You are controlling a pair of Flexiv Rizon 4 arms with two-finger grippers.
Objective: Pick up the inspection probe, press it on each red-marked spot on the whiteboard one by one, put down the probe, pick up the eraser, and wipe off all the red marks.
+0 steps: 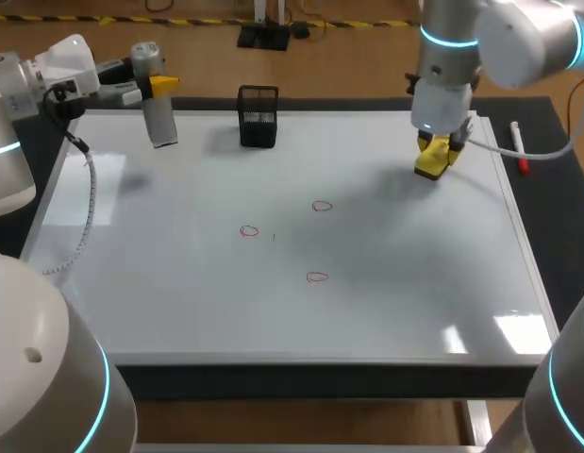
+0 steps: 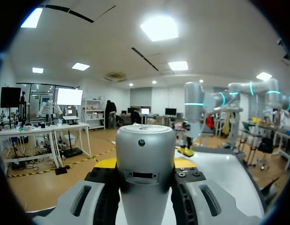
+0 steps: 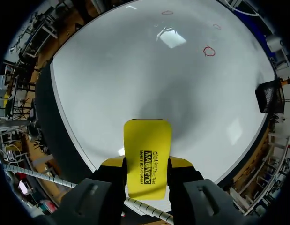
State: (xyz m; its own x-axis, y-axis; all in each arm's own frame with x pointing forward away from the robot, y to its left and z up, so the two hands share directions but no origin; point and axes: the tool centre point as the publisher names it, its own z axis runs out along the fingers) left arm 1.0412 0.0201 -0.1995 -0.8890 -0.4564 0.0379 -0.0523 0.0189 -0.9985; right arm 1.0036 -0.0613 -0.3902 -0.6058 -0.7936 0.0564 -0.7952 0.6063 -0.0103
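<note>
Right gripper clamps the eraser at the whiteboard's two o'clock, left gripper grips the probe at ten; a tilted eraser face could smear or miss the red marks mid-board.

Print noted on one item only: a few lines of black lettering across the face of the yellow eraser, clamped between the right gripper's fingers. Ahead of it, the whiteboard carries three hand-drawn red rings.

Head camera overlooks the whiteboard from above; both wrists glimpse it.
</note>
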